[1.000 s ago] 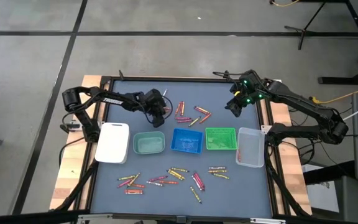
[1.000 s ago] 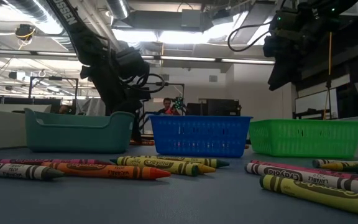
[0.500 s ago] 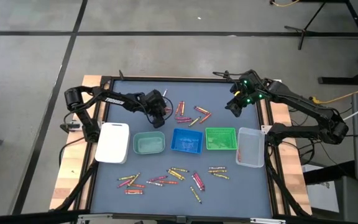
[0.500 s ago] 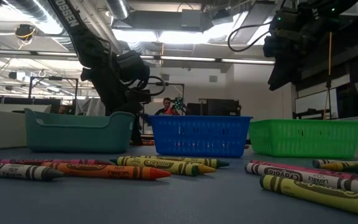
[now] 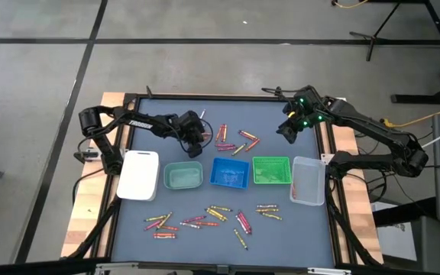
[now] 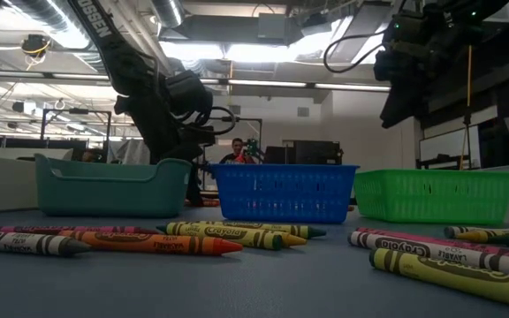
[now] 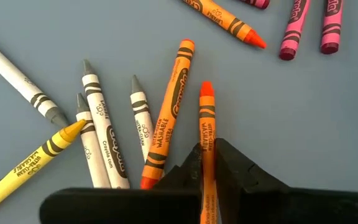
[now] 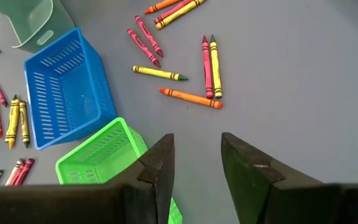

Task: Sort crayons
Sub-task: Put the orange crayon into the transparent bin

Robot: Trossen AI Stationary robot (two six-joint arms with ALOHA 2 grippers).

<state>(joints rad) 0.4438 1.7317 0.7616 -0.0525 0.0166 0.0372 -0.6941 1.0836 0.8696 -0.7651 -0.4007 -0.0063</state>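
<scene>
Crayons: short paper-wrapped sticks w/ black printed bands and bare wax tips, lying in two loose scatters on the dark table (image 5: pixel 151 114). One scatter (image 5: pixel 235 139) is on the far side of the tray row, the other (image 5: pixel 212 216) on the near side.

Left gripper (image 7: pixel 207 163) is down at the far scatter, just behind the teal tray (image 5: pixel 183 176). Jaws closed tight on an orange crayon (image 7: pixel 206 118); its pointed tip sticks out past the fingertips, wrapper pinched between the two dark fingers (image 7: pixel 238 167). Right beside it lies another orange crayon (image 7: pixel 169 112), angled, apparently touching the left finger. Next to that: three grey-tipped crayons w/ white wrappers (image 7: pixel 99 127), roughly parallel, plus a yellow crayon (image 7: pixel 33 163) whose tip meets one of them. A fourth white-wrapped one (image 7: pixel 17 78) lies apart. Pink crayons (image 7: pixel 303 25) and one more orange sit further off.

Right gripper (image 8: pixel 194 163) hangs above the table's far right part, jaws partly open, nothing between them. Below it: green basket (image 8: pixel 98 163), blue basket (image 8: pixel 64 87), and a few loose red, yellow, orange crayons (image 8: pixel 190 98).

Tray row: white tray (image 5: pixel 139 175), teal, blue, green, clear tray (image 5: pixel 308 181). From table height, near crayons (image 6: pixel 148 241) lie flat, labels readable.
</scene>
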